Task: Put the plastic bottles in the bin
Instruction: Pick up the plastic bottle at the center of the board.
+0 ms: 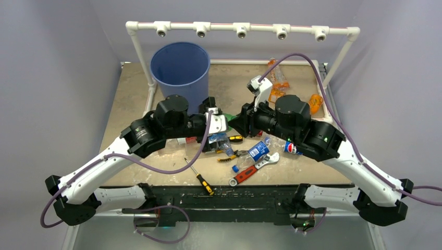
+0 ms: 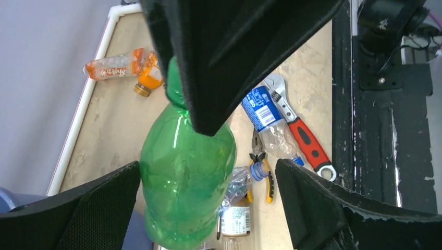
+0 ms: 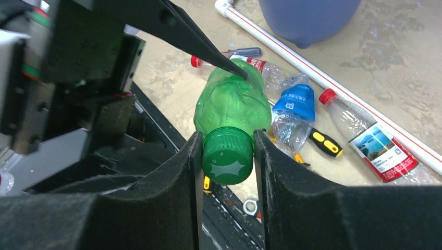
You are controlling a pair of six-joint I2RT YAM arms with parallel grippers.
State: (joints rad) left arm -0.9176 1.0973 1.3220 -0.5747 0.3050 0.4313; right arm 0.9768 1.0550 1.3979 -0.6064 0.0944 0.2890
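top external shows a pepsi bottle [image 1: 290,148]; right gripper [image 3: 227,150] pinches green bottle [image 3: 232,101] by its cap, left gripper [image 2: 208,166] gapes around it.

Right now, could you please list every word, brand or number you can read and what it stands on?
"pepsi": on the blue label of the Pepsi bottle.
Blue-labelled bottle: white print, too small to read.
Scenery-labelled bottle: print too small.
Orange bottle: label blurred.
Green bottle: no text visible.
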